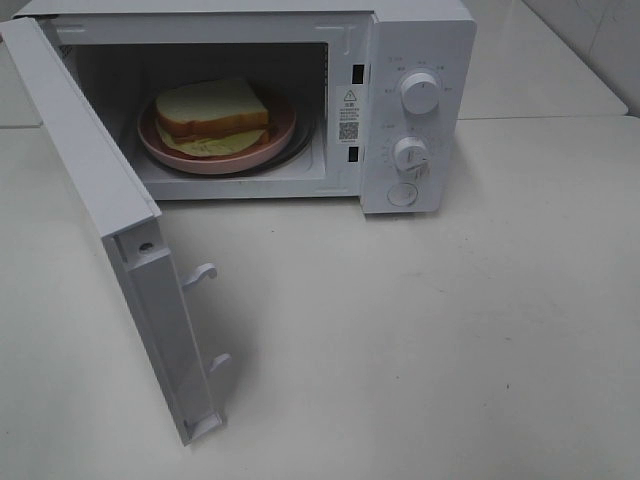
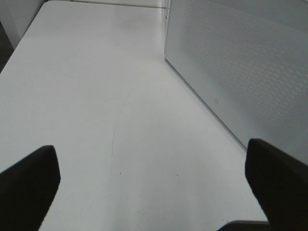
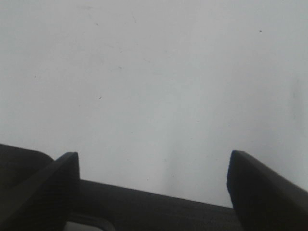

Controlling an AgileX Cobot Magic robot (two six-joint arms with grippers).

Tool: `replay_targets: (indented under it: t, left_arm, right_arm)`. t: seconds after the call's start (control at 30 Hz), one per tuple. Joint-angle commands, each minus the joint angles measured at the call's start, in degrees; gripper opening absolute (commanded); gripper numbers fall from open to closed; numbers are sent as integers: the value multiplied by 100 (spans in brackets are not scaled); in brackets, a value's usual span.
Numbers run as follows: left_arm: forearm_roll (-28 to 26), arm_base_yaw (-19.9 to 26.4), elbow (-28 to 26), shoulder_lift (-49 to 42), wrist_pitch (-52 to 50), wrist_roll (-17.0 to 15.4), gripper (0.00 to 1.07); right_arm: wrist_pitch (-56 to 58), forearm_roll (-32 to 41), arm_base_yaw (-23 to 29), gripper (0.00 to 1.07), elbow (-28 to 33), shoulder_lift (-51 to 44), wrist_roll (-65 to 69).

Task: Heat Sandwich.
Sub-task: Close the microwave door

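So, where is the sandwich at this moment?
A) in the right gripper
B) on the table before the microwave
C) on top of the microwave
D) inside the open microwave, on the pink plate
D: the sandwich lies on the pink plate inside the microwave, whose door stands open.

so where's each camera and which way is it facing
Exterior high: up high, looking down into the white microwave, door open, white-bread sandwich on round pink plate inside; no arms.
Left wrist: low over the white table, beside the door's dotted panel; open left gripper shows.
Right wrist: facing only table; open right gripper shows.
Shared: exterior and left wrist both see the door.
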Motion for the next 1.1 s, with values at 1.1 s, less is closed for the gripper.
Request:
replay_targets:
  t: [1.1]
  left_arm:
    - [-11, -40, 11, -69, -69, -17, 98]
  right_arm:
    - [-241, 17, -653, 76, 665, -3231, 407]
